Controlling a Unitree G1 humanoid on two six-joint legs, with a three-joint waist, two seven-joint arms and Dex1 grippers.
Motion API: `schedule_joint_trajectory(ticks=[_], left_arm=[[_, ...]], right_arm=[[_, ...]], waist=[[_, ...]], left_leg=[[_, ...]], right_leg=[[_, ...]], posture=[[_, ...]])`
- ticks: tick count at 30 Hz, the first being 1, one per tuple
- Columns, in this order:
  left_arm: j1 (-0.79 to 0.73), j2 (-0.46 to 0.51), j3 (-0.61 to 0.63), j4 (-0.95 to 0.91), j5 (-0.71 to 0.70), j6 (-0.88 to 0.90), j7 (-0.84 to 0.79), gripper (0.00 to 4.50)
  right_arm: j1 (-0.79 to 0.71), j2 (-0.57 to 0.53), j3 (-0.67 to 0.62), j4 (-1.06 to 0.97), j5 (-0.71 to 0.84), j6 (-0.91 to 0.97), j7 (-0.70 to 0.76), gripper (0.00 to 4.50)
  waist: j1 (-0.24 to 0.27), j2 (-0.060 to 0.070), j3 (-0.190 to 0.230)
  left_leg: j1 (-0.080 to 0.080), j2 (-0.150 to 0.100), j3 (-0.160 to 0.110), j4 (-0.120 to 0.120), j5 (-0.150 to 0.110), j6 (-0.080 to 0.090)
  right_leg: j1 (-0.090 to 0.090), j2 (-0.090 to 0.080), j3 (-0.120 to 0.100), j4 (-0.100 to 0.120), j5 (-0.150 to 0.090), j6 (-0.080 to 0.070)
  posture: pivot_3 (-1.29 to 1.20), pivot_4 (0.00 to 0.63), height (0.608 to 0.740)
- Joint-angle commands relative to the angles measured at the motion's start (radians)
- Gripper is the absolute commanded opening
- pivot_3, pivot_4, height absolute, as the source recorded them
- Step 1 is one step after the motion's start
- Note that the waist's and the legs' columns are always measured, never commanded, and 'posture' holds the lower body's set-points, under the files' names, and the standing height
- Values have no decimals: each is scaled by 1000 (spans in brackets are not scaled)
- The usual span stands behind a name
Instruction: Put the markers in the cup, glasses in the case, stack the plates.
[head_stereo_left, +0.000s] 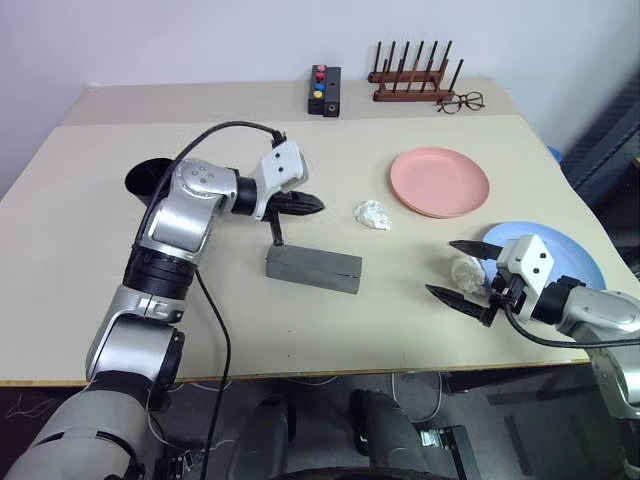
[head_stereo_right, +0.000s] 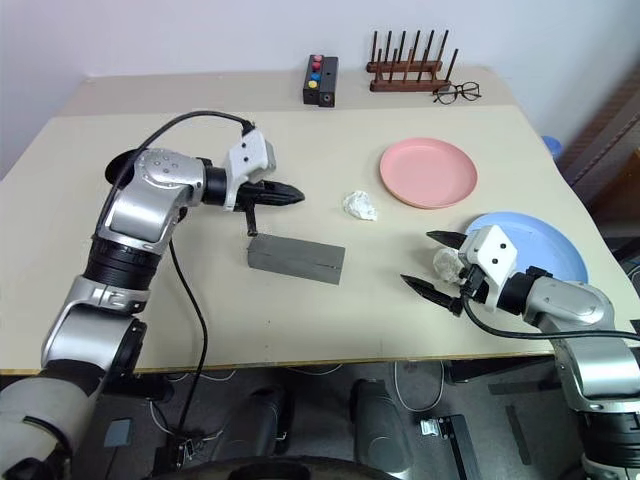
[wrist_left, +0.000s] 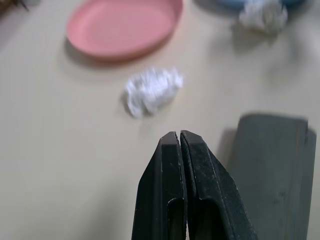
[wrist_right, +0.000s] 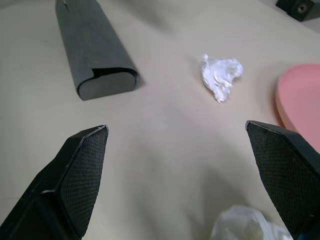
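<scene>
Beige table (head_stereo_left: 90, 300) (two joined tops) against pale wall (head_stereo_left: 150, 40)

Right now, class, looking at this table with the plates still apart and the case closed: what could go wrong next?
1. A crumpled white wad lies at the blue plate's rim, right by the open right gripper; it could get caught under the stack.
2. Another wad sits between the case and the pink plate; a sliding plate might push it along.
3. The left gripper is shut above the case, which looks closed, so nothing can go in yet.
</scene>
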Motion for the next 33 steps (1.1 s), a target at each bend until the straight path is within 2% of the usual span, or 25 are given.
schedule_joint_trajectory(ticks=[1, 5, 8, 15, 16, 24, 33], left_arm=[[63, -9, 42, -125, -90, 80, 29, 35], [157, -15, 24, -243, -146, 143, 48, 35], [197, -18, 19, -299, -182, 177, 66, 809], [230, -40, 9, -373, -249, 231, 119, 4303], [234, -44, 6, -376, -253, 231, 128, 4446], [232, -53, -26, -380, -264, 203, 163, 4446], [235, -58, -54, -397, -259, 184, 192, 4446]], right_arm=[[4, 0, -79, -24, 27, 12, -33, 4500], [24, -7, -127, -28, 24, 45, -70, 4500], [54, -24, -164, -21, 10, 58, -80, 4500], [140, -73, -253, 3, -12, 88, -70, 4500], [151, -79, -262, 15, -16, 86, -65, 4500], [179, -94, -275, 111, -37, 56, -16, 4500], [130, -74, -205, 168, -55, 39, -1, 4500]], waist=[[-1, 0, 0], [0, 0, 0], [4, 0, 0], [2, 0, 0], [1, 0, 0], [0, 0, 0], [1, 0, 0]], left_leg=[[0, 0, 0, 0, 0, 0], [0, 0, 0, 0, 0, 0], [0, 0, 0, 0, 0, 0], [0, 0, 1, 1, 0, 0], [0, 0, 1, 1, 0, 0], [1, 0, 1, 1, 0, 0], [1, 0, 1, 1, 0, 0]], right_leg=[[0, 0, 0, 0, 0, 0], [0, 0, 0, 1, 0, 0], [0, 0, 0, 1, 0, -1], [1, -1, 0, 0, -2, -4], [1, -1, 0, 0, -2, -4], [1, -1, 1, 0, -2, -3], [1, -1, 1, 0, -3, -3]], posture=[[0, 150, 740], [0, 150, 740], [0, 150, 740], [0, 150, 740], [0, 150, 740], [0, 150, 740], [0, 150, 740]])
